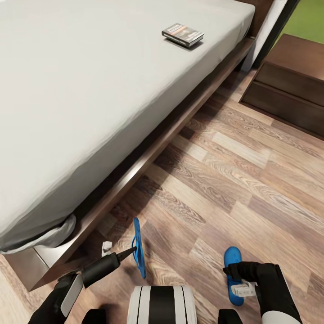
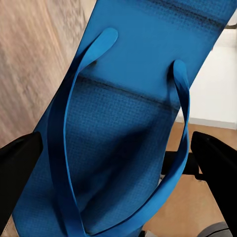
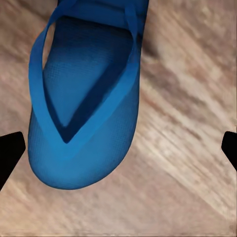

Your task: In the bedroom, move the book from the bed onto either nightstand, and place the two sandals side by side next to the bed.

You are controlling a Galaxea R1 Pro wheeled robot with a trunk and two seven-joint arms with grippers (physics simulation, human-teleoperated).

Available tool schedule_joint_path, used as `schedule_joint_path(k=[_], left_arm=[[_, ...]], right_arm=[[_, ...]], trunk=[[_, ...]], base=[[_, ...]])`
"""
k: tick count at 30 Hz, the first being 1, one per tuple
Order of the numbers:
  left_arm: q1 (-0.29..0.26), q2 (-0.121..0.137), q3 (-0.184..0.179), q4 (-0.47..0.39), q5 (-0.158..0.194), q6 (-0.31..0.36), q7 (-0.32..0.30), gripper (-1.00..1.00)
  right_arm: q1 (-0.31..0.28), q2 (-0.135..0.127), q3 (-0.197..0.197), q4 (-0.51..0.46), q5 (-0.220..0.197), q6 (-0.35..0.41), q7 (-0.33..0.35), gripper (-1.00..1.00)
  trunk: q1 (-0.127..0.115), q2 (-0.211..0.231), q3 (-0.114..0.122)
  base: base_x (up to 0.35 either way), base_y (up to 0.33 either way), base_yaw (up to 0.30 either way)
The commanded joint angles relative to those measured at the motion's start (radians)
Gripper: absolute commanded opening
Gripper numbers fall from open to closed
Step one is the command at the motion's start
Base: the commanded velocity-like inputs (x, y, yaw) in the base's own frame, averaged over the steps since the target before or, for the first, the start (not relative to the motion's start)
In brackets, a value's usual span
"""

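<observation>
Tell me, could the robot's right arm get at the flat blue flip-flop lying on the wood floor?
Probably yes. The right gripper hangs directly above that flat blue flip-flop, jaws spread wide, and nothing sits between them on the wood floor.

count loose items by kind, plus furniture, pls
Sandals: 2, one on edge at the left gripper, one flat on the floor
Book: 1
Bed: 1
Nightstand: 1
Total: 5
</observation>
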Motion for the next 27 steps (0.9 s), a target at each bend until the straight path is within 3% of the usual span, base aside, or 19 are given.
schedule_joint_path(k=[1, 27], left_arm=[[0.000, 0.000, 0.000, 0.000, 0.004, 0.010, -0.001, -1.00], [0.000, 0.000, 0.002, 0.000, 0.005, 0.010, -0.001, -1.00]], right_arm=[[-0.001, 0.001, -0.003, -0.001, -0.003, -0.003, -0.002, 1.00], [-0.001, 0.001, -0.003, -0.003, -0.003, -0.003, 0.000, 1.00]], trunk=[[0.000, 0.000, -0.001], [0.000, 0.000, -0.001]], base=[[0.198, 0.000, 0.000], [0.012, 0.000, 0.000]])
